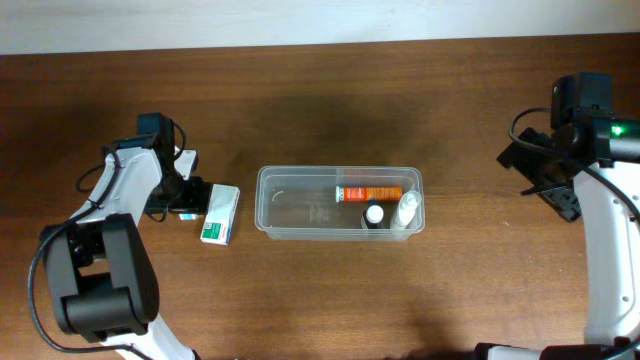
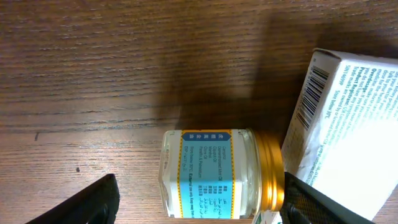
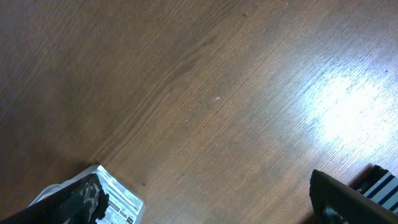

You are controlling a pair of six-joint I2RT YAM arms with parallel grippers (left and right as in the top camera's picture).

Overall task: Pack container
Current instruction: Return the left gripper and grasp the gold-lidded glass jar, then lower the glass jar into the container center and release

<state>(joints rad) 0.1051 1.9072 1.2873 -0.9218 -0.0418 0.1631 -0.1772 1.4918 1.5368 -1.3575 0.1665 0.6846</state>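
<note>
The clear container (image 1: 264, 203) stands at the table's centre. It holds an orange tube (image 1: 372, 192) and two small bottles (image 1: 374, 214) (image 1: 407, 208) at its right end. My left gripper (image 1: 185, 200) is low over the table, left of the container. In the left wrist view it (image 2: 196, 208) is open around a small glass jar (image 2: 214, 174) with a gold lid and blue label, lying on its side. The right finger is close to the lid; the left finger is apart from the base. My right gripper (image 3: 205, 205) is open and empty over bare wood at the far right (image 1: 548, 180).
A white-and-green cardboard box (image 1: 220, 214) lies just right of the jar, between it and the container; it also shows in the left wrist view (image 2: 348, 137). A small white printed piece (image 3: 121, 199) shows beside my right gripper's left finger.
</note>
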